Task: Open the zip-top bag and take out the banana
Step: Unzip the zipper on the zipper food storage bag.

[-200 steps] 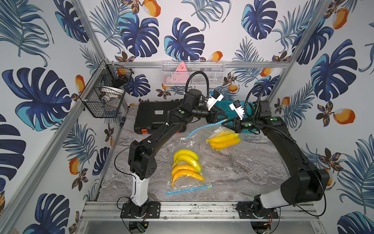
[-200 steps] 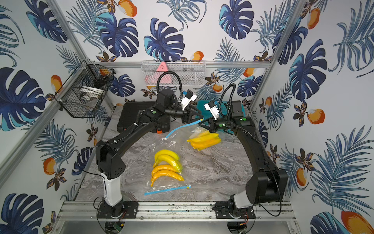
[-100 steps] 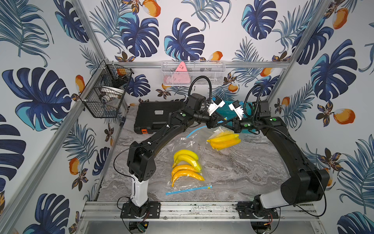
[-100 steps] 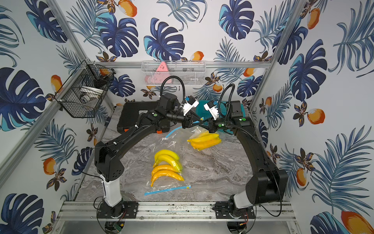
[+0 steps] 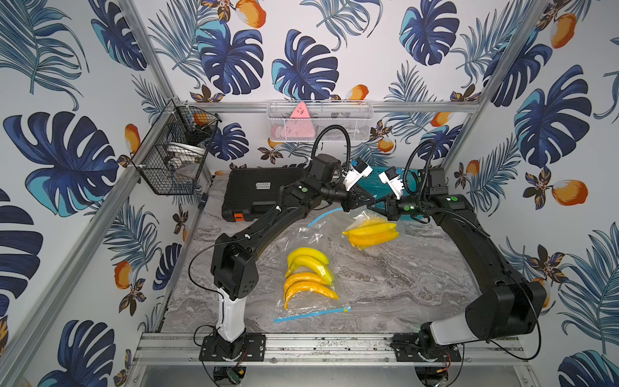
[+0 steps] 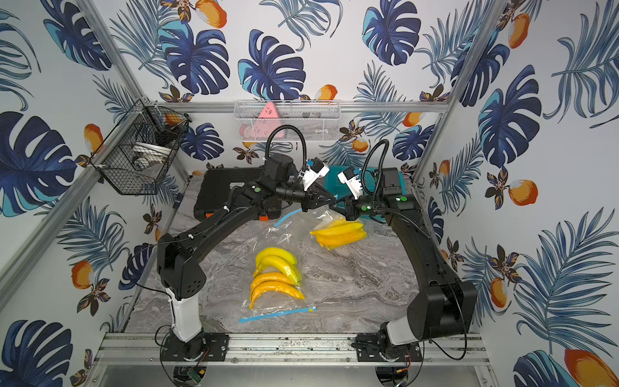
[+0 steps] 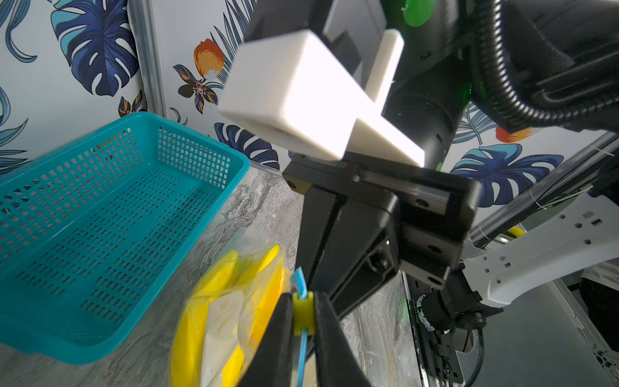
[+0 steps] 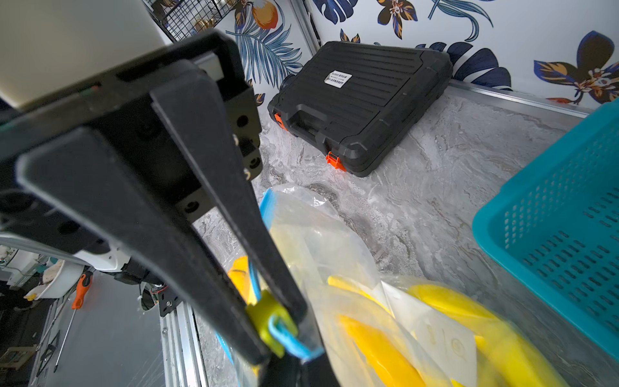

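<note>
Jaws of the left gripper point(image 7: 302, 297): how are they set?

They are clamped on the yellow zipper slider point(image 7: 303, 316) of the zip-top bag point(image 8: 311, 228). The right gripper point(image 7: 315, 277) is pinched tight on the blue zip strip point(image 7: 299, 283) just beside it.

Where is the banana bunch point(image 5: 371, 233) found?

It is enclosed in that bag, which is held up by its zip edge over the marble tabletop point(image 5: 385, 278), near the teal basket point(image 7: 194, 157).

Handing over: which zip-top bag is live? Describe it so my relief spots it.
Find the teal basket at the table's far edge. In front of it a clear banana bag is held up by its blue zip, between the fingers of the left gripper and right gripper. The other bag lies flat mid-table, untouched.
</note>
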Action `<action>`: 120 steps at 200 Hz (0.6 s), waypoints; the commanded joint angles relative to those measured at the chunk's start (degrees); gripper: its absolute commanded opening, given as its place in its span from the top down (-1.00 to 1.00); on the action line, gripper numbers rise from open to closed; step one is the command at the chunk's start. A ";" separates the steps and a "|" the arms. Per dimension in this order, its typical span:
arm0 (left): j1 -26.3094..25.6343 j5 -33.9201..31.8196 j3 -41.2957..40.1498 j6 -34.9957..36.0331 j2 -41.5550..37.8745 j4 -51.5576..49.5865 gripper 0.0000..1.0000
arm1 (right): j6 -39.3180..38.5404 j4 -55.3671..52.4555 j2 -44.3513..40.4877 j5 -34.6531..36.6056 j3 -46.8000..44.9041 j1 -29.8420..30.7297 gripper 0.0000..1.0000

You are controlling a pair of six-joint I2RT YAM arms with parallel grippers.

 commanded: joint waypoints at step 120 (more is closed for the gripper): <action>0.00 -2.03 -0.25 1.10 0.10 1.41 1.00 | 0.07 1.32 -0.40 -1.40 -0.81 0.27 1.00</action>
